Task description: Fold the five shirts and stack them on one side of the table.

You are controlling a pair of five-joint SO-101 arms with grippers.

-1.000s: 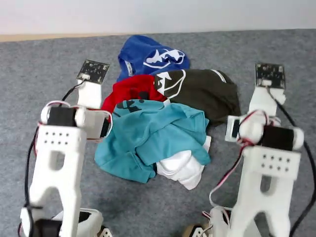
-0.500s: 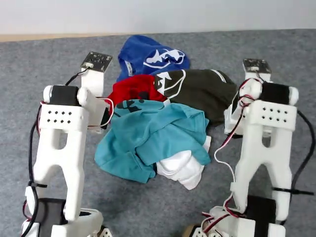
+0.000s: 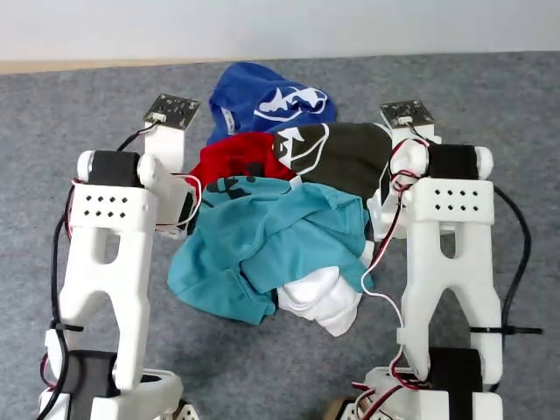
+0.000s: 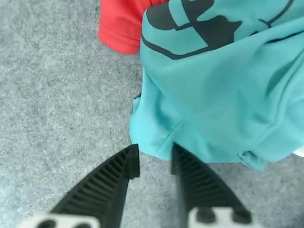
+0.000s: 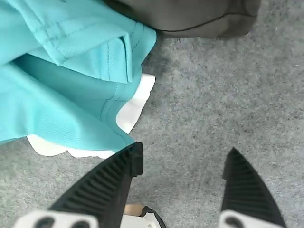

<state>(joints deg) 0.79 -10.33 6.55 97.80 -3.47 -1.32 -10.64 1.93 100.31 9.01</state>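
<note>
Five shirts lie in a loose heap mid-table: blue shirt (image 3: 262,101) at the back, red shirt (image 3: 229,157), dark olive shirt (image 3: 359,157), teal shirt (image 3: 271,236) on top, white shirt (image 3: 324,302) poking out at the front. My left gripper (image 4: 156,159) hovers at the left edge of the teal shirt (image 4: 213,85), fingers narrowly open with the hem just ahead of the tips. My right gripper (image 5: 185,159) is wide open over bare carpet beside the teal shirt (image 5: 61,95) and the white shirt (image 5: 135,107).
A grey carpet-like tabletop (image 3: 490,96) surrounds the heap, with free room on both sides and in front. The left arm (image 3: 109,262) and the right arm (image 3: 451,254) stand tall on either side of the pile. A pale wall runs along the back.
The right arm has swung left toward the pile, its wrist now over the olive shirt's right edge. The left arm shifted only slightly a second ago, and has since held still.
</note>
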